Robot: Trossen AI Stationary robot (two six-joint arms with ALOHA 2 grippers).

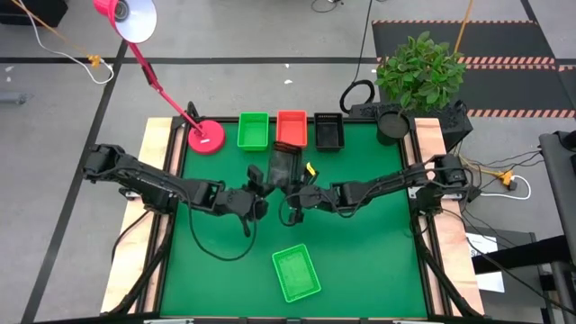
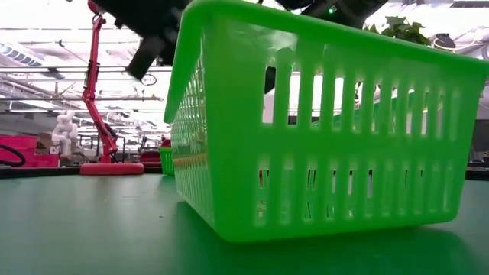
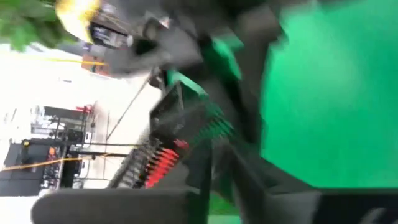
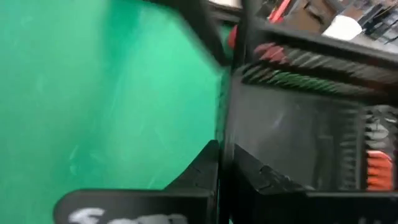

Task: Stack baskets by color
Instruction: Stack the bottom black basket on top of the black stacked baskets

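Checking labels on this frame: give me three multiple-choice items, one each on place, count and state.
1. Where is the lone green basket?
A. In the back row
B. On the mat's near part, apart from the row
C. On the lamp base

2. How many basket piles stand in the back row?
A. Three
B. One
C. Five

3. What is the right hand doing?
A. Hanging open over the plant
B. Resting on the lone green basket
C. Shut on the black basket

Key: 1 B, it sits alone nearer the camera side. 2 A, the green pile, red pile and black pile stand side by side. 3 C, the right wrist view shows its fingers pinching the black wall.
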